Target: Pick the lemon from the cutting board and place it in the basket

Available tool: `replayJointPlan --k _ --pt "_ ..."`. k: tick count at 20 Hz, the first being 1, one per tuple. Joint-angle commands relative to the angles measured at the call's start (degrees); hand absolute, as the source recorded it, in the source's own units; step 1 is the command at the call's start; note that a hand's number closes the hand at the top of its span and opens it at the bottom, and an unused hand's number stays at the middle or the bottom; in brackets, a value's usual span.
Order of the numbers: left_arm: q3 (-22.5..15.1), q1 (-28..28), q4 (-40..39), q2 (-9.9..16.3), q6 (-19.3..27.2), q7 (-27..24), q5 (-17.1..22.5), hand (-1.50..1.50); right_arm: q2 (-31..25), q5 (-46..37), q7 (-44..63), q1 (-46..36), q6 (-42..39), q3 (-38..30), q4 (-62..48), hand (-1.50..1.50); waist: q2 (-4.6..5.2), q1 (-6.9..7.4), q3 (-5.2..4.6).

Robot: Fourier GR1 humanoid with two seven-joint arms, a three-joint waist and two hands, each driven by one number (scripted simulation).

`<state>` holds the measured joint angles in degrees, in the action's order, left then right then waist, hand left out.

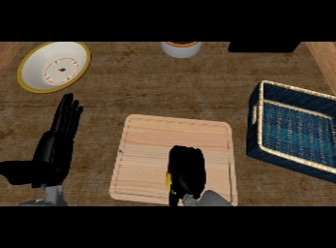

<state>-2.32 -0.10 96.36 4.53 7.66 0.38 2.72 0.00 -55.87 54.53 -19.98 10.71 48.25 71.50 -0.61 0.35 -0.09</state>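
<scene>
Right hand (187,169), black, entering from the lower edge on a grey forearm, fingers curled downward over the lower middle of the pale wooden cutting board (172,160). Closed around the yellow lemon (169,180), of which only a thin sliver shows, at the hand's left side, pressed against the curled fingers and otherwise hidden beneath them. Lemon thus under and inside the grasp, over the board's lower half, just left of the board's centre line; impossible to tell whether lifted or touching the wood.

Around the hand, the rectangular board with rounded corners and a shallow groove along its edges, lying flat on the brown, coarse-textured countertop (163,87).

To the right, well apart from the hand, the dark blue woven basket (260,131) with a pale straw-coloured rim, slightly turned, its bluish plaid lining visible inside.

To the left, left hand (54,145), black, open with fingers straight and pointing up the view, thumb spread toward the left edge, resting beside the board without touching it.

Farther out, at upper left, a round white plate (35,60) with a yellow rim and a small dark mark at its centre. At the top edge, a pale cylindrical cup (180,49) with an orange top, and beside it a black block (263,46), partly cut off.
</scene>
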Motion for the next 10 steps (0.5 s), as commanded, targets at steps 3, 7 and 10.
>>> replayJointPlan --k 3,7,10 --pt "-0.5 -0.2 1.7 -0.6 1.7 2.2 -1.4 0.0 -0.4 -6.1 2.3 2.2 8.0 -0.8 10.8 1.5 0.32 -0.86 0.11" --pt "-0.7 1.2 0.3 -1.1 1.1 -0.5 -1.2 0.0 0.0 -8.8 6.3 1.8 11.3 1.3 22.8 1.5 0.17 -1.05 0.1" --pt "3.2 -1.1 -1.7 2.0 -1.7 -0.4 1.8 0.0 -0.6 -12.9 7.6 3.0 5.8 1.3 34.9 1.5 0.13 -1.9 0.04"
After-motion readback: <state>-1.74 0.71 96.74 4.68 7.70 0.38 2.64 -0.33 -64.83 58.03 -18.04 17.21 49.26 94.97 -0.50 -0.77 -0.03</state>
